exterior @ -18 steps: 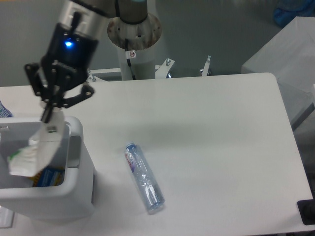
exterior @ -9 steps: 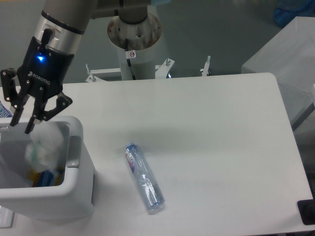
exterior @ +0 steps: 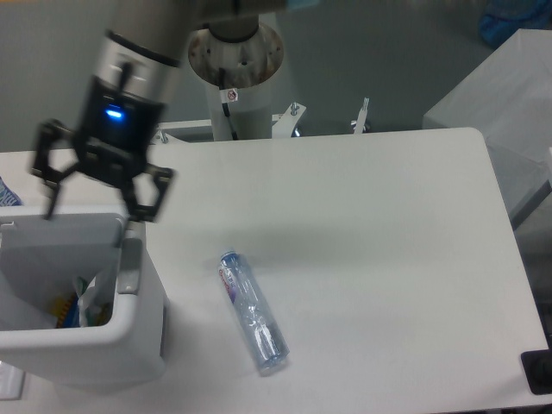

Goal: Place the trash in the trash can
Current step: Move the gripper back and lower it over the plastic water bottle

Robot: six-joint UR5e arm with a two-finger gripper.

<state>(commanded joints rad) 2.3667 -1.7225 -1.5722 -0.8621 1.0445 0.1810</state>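
The claw (exterior: 93, 203) hangs over the far rim of the white bin (exterior: 129, 341) at the left edge of the table (exterior: 379, 259), its two fingers spread wide with nothing between them. Inside the bin lies the crumpled clear wrapper (exterior: 90, 300) with a green bit — low against the right wall, beside some blue and yellow scraps. The slim bottle (exterior: 253, 311) lies on its side on the table, to the right of the bin and apart from it.
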